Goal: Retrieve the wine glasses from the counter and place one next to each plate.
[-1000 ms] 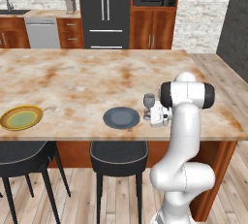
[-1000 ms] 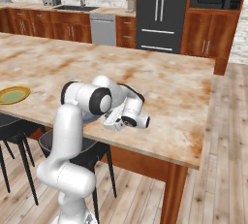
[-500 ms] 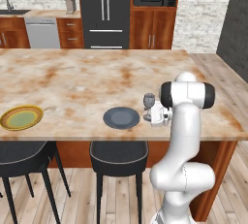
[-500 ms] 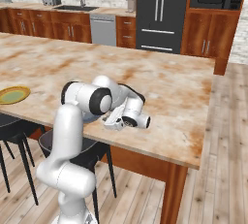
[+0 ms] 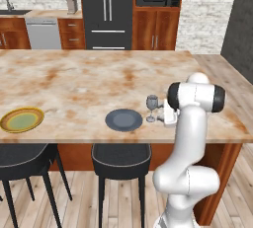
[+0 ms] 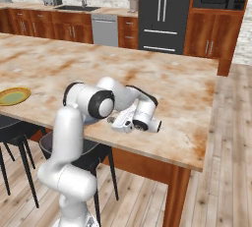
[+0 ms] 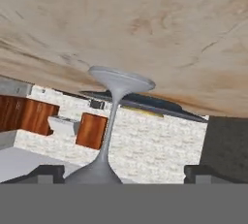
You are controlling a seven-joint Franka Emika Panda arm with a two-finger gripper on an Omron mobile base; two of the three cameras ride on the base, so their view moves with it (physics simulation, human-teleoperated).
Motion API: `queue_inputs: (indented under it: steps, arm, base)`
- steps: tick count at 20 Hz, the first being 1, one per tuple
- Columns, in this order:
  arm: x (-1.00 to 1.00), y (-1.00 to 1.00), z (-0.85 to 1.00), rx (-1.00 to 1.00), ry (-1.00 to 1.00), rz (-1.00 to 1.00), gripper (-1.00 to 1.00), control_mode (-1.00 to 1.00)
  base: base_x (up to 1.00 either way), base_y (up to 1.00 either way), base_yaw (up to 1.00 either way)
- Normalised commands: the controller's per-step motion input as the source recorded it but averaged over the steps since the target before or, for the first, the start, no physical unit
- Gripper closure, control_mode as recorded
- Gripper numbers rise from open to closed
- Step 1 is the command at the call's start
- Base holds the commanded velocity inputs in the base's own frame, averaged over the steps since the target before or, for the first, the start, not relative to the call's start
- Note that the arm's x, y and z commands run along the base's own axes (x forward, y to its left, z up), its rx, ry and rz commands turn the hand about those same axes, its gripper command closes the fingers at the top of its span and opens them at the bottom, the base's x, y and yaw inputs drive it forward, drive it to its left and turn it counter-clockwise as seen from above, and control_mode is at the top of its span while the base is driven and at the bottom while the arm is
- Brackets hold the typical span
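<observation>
Nearest the base, the white arm's two-finger gripper [image 5: 163, 117] lay low over the mottled beige stone island top [image 5: 89, 79], its jaws spread wide, one on either side of the thin stem and clear of it, so it gripped nothing. Between them stood the small smoky grey stemmed wine glass [image 5: 152, 107], upright on its round foot, just beside the dark slate-grey round plate [image 5: 123, 120]; the hand view showed that stem [image 7: 110, 123] centred between the two dark fingertips [image 7: 46, 172]. This looked like the release step for one glass, apparently done. Farther off along the same top sat the yellow-rimmed plate with a green centre [image 5: 21, 120], with no glass beside it. The next move probably called for backing the hand straight away without clipping the stem.
</observation>
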Motion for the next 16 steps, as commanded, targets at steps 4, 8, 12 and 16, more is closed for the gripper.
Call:
queue_inputs:
  steps: [4,8,12,16]
  arm:
    - [-0.66,-0.03,0.85,0.0,-0.41,0.0,-1.0,-1.0]
    - [-0.87,0.0,0.86,-0.12,-0.59,0.06,-1.0,-1.0]
    - [-1.0,0.0,0.72,-0.26,-0.67,0.14,-1.0,-1.0]
    - [-0.94,0.19,0.64,-0.53,-0.71,0.17,-1.0,-1.0]
  base:
    - [0.0,0.0,0.0]
    - [0.0,0.0,0.0]
    - [0.0,0.0,0.0]
    - [0.0,0.0,0.0]
